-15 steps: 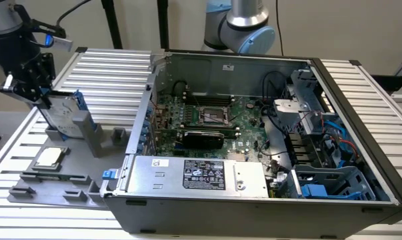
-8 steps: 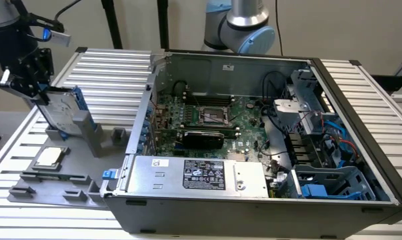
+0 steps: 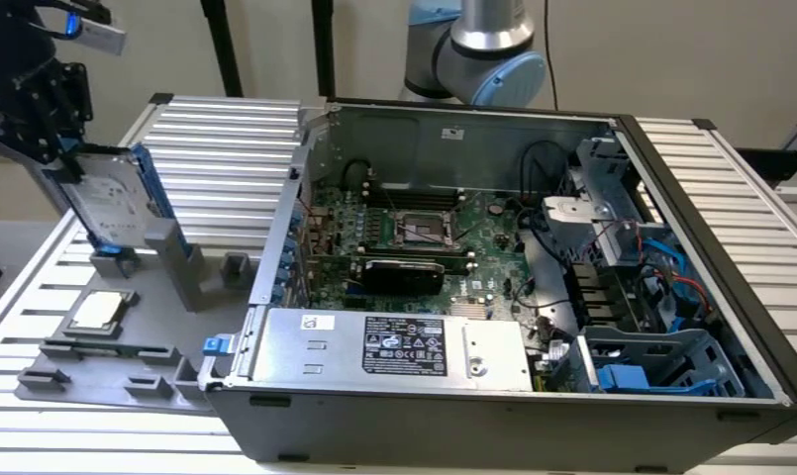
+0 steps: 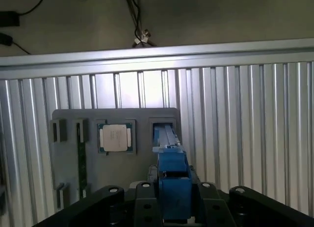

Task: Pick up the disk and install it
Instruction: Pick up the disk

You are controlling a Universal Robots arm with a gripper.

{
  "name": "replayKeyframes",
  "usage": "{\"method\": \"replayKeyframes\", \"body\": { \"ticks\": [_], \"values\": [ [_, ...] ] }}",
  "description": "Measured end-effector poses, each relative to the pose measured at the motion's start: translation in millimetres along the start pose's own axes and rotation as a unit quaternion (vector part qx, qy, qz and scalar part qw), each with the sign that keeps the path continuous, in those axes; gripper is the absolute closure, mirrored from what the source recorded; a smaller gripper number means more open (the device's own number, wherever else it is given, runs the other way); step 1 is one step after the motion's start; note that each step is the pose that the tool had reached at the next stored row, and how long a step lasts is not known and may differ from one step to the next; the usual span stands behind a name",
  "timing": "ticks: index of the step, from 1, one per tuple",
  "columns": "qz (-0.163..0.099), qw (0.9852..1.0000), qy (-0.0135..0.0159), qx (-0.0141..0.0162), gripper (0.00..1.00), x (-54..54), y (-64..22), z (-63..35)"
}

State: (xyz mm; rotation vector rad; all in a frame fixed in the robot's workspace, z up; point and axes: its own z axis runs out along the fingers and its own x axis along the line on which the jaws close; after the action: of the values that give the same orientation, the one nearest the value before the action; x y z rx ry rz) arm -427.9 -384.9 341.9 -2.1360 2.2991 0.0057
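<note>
The disk (image 3: 108, 203) is a silver-grey drive in a blue carrier. It stands tilted on edge at the exterior view's left, its lower end at the slot of the grey fixture plate (image 3: 160, 366). My gripper (image 3: 62, 158) is shut on its upper end. In the wrist view the carrier's blue edge (image 4: 170, 173) runs between my black fingers (image 4: 140, 205) down toward the slot (image 4: 164, 128), with the gripper (image 4: 171, 207) closed around it.
A small square silver chip (image 3: 98, 312) (image 4: 115, 137) lies on the fixture plate. The open computer case (image 3: 715, 228) takes up the middle and right of the ribbed metal table (image 3: 227, 129), with a power supply box (image 3: 391, 346) and a blue drive bay (image 3: 655, 361) inside.
</note>
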Motion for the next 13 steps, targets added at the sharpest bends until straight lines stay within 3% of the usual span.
{"method": "replayKeyframes", "body": {
  "ticks": [13],
  "values": [
    [-0.001,1.0,0.0,-0.0001,1.0,-0.8,-6.8,-58.9]
  ]
}}
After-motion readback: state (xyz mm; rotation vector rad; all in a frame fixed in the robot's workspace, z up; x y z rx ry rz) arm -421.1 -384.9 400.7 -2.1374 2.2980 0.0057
